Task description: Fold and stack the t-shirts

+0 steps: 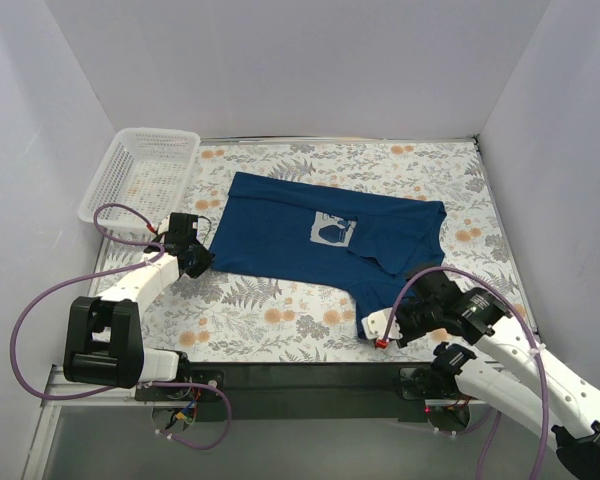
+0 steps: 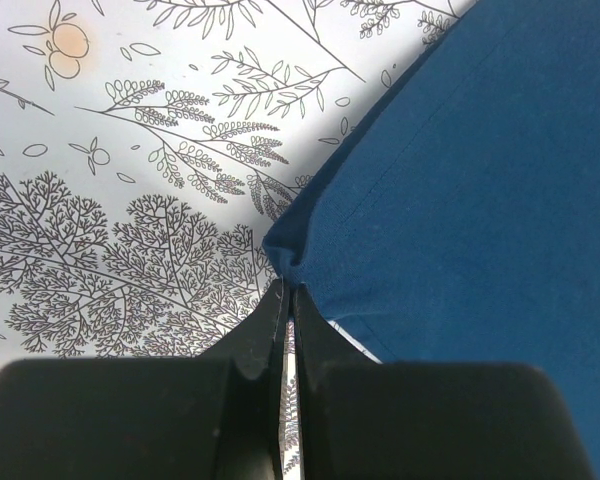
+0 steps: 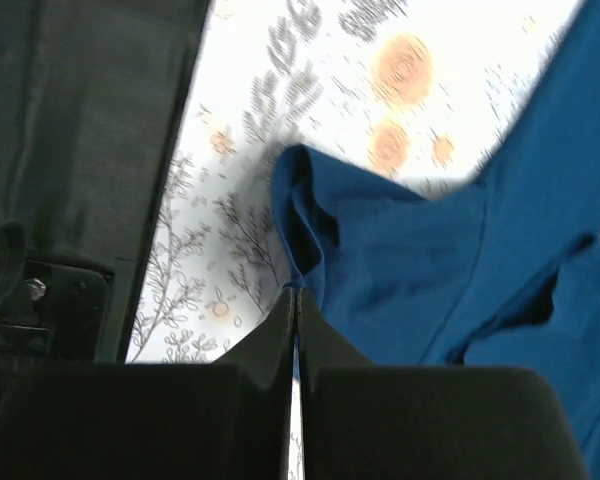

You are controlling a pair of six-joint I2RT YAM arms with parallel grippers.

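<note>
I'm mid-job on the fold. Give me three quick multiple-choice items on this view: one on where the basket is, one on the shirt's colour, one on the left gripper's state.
1. Where does the white basket stand on the table?
A. far left corner
B. near right corner
C. near edge, between the arms

2. What colour is the t-shirt?
A. white
B. navy blue
C. red

3. How does the left gripper stand?
A. wide open above the cloth
B. out of sight
C. shut on the t-shirt's corner

Answers:
1 A: the top view shows it at the far left corner, apart from the t-shirt.
2 B: the cloth is dark blue in every view.
3 C: its wrist view shows the jaws together, with the cloth's corner at their tips.
</note>
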